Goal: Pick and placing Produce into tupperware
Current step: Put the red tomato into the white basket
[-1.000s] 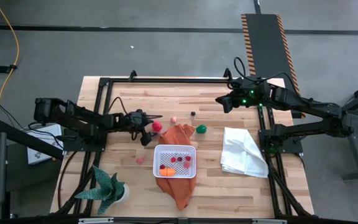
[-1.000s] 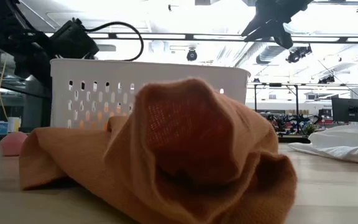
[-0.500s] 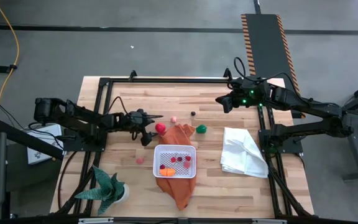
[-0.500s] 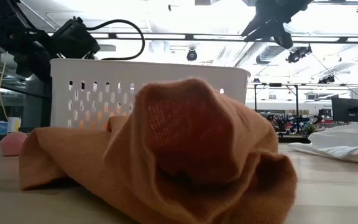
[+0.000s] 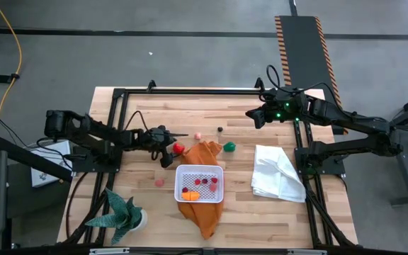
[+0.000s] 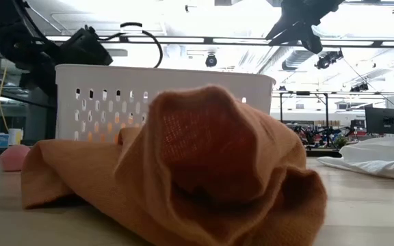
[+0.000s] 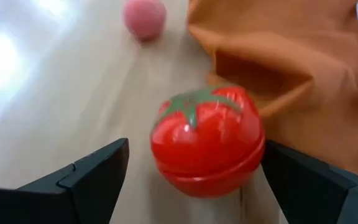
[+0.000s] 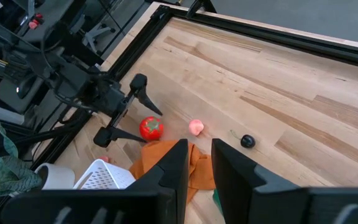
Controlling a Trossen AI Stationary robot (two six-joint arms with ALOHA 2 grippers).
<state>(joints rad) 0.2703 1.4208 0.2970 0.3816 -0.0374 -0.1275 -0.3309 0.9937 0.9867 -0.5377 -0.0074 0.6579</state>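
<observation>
Tupperware, white perforated plastic (image 5: 200, 183), already has some toy produce.
Red plastic tomato (image 7: 207, 141) at 11 o'clock, left gripper (image 5: 169, 149) wide-open around it, ungrasped.

No words, labels, brand marks or numbers can be read anywhere in these views.
</observation>
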